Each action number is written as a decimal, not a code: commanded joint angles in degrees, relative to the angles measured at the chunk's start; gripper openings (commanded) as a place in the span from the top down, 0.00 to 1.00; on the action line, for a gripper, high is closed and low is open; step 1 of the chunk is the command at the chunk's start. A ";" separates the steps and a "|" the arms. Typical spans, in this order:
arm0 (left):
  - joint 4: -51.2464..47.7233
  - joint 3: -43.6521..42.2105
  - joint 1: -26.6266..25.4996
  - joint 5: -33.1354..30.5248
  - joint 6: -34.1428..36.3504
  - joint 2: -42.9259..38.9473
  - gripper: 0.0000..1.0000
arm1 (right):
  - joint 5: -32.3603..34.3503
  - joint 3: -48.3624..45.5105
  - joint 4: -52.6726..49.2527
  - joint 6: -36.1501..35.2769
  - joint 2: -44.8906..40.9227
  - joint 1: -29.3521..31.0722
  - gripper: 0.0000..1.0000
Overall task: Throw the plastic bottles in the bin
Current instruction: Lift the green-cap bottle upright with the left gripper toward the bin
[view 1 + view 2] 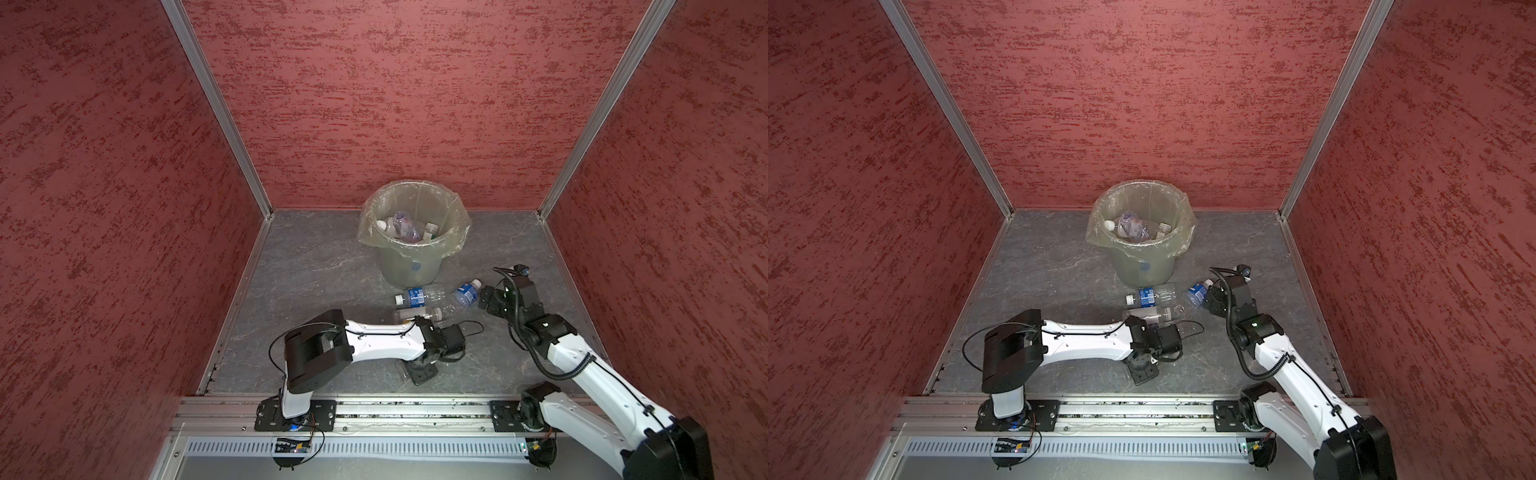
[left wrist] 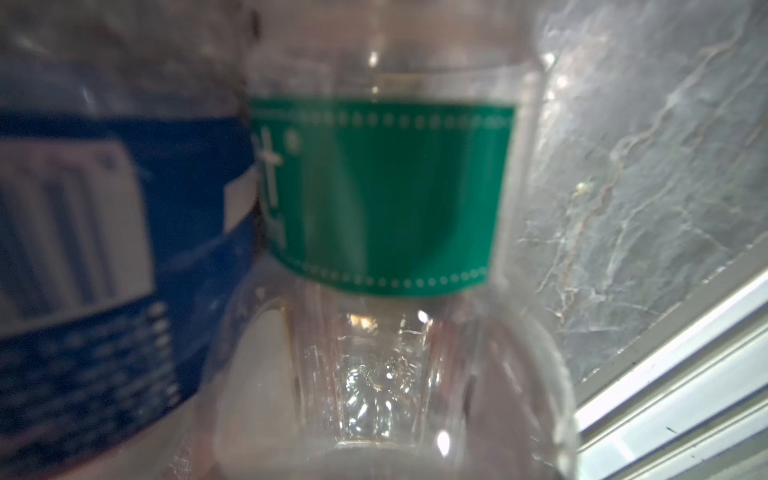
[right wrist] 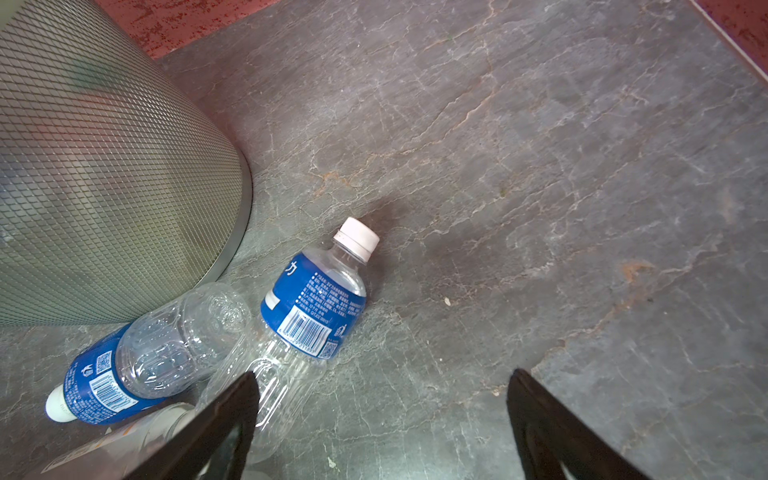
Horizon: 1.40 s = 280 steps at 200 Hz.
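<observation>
Three plastic bottles lie on the grey table [image 1: 316, 270] just near of the bin [image 1: 409, 266], which stands at the far middle with several dropped bottles [image 1: 401, 228] already inside.

Both top views give this layout whole. The right wrist view adds the bin's mesh wall [image 3: 104, 166] and the labels' print. Only the left wrist view shows a green-labelled bottle [image 2: 382, 199] filling the frame, blurred, touching or just beside another blue-labelled one [image 2: 104, 228]. In the top views the left arm hides these almost wholly.

The left blue bottle [image 1: 417, 296] lies left to right, white cap to the left, base to the right. The right blue bottle [image 1: 466, 294] lies slantwise, cap to the far right, base to the near left. The pale-labelled bottle [image 1: 415, 314], just near of them, also runs left to right.

The right hand [image 3: 382, 415] is raised over the table beside the right blue bottle, fingers [image 3: 232, 419] wide apart with only table between them. The left hand [image 1: 420, 373] points down near the arm's wrist. Whether it is apart or clamped I cannot tell.
</observation>
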 commanded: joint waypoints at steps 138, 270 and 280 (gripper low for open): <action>8.88 -10.71 -0.31 -11.09 -4.39 -28.93 0.45 | -0.33 0.41 1.03 0.04 -0.45 -0.74 0.06; 21.30 -25.74 -0.30 -34.22 -9.49 -68.56 0.45 | -0.76 -0.11 1.42 0.01 -0.19 -0.96 0.07; 22.03 -26.74 -0.30 -34.89 -9.52 -70.75 0.46 | -0.76 -0.05 1.47 -0.04 -0.19 -0.96 0.07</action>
